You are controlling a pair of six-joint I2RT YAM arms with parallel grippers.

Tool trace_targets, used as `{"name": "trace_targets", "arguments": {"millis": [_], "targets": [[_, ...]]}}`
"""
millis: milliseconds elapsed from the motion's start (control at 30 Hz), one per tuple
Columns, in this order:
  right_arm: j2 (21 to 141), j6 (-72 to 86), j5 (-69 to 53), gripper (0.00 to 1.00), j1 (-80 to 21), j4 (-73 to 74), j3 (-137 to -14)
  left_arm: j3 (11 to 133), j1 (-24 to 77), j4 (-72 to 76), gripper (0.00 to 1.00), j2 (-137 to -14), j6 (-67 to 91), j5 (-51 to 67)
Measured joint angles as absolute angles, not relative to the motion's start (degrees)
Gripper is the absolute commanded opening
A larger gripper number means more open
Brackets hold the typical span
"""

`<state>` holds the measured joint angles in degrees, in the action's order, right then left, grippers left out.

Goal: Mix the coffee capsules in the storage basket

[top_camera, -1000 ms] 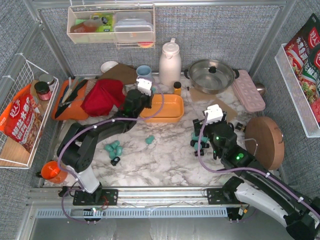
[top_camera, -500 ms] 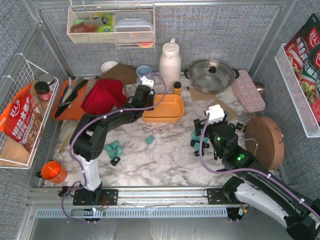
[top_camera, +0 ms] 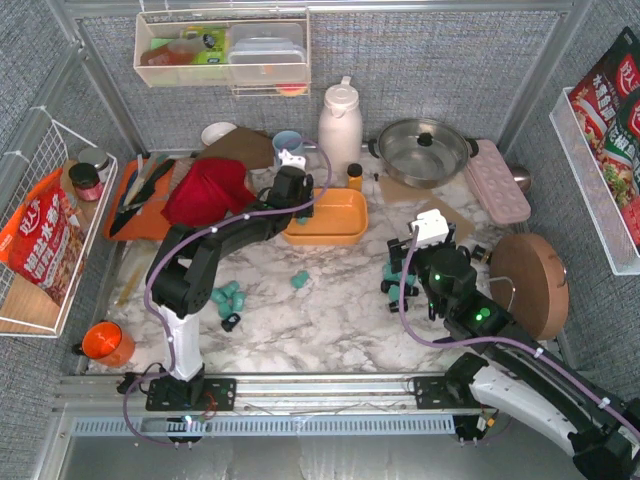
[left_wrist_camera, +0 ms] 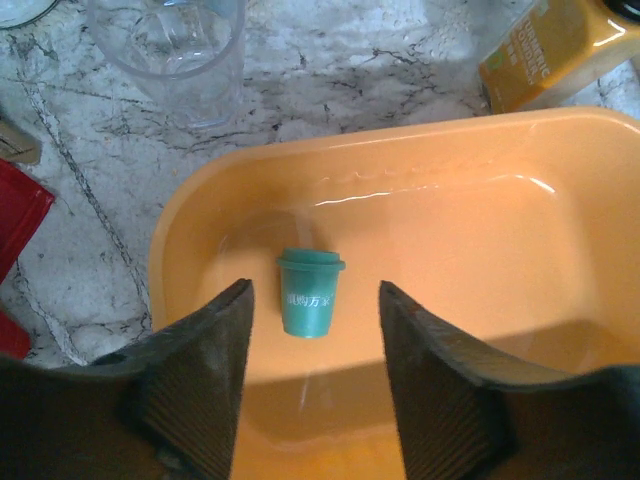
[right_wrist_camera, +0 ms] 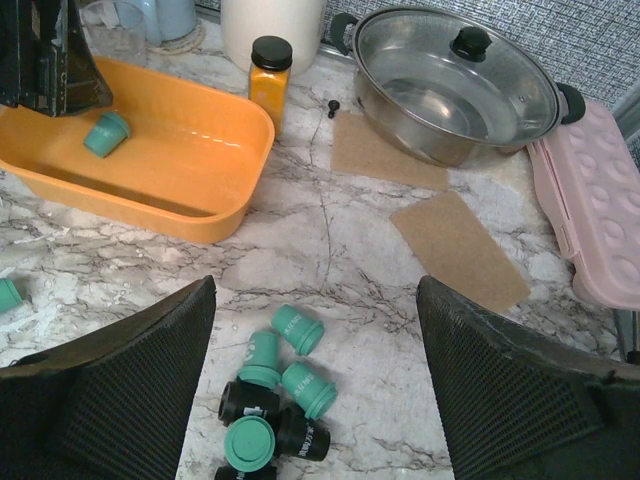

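Observation:
The orange storage basket stands at the table's middle back. One teal capsule lies inside its left end; it also shows in the right wrist view. My left gripper hangs open over that end, and the capsule lies free between and below its fingers. My right gripper is open and empty above a heap of teal and black capsules on the marble. More teal capsules, one black capsule and a single teal one lie left of centre.
Behind the basket stand a spice jar, a white thermos, a blue cup and a steel pot. A pink egg tray and a round wooden board are at the right. A red cloth and an orange cutting board are at the left.
My left gripper has moved down over the basket's left end. The right arm has not moved.

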<state>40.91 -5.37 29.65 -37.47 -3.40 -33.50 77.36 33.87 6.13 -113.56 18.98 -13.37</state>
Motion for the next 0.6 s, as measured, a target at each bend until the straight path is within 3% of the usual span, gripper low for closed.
{"name": "trace_targets", "arguments": {"millis": [200, 233, 267, 600], "targets": [[40.91, -5.34, 29.47, 0.86, -37.47, -2.74, -33.50, 77.78, 33.87, 5.32, 0.75, -113.08, 19.90, -13.54], [40.91, -5.32, 29.43, 0.86, -37.47, -2.72, -33.50, 77.67, 33.87, 4.89, 0.90, -112.38, 19.97, -13.54], [40.91, -5.13, 29.34, 0.86, -37.47, -2.74, -33.50, 77.43, 33.87, 4.84, 0.98, -111.28, 20.01, -13.50], [41.87, -4.51, 24.23, 0.84, -37.52, -1.30, -35.22, 67.42, 33.87, 8.34, 0.99, -94.32, 19.29, -10.61]]}}
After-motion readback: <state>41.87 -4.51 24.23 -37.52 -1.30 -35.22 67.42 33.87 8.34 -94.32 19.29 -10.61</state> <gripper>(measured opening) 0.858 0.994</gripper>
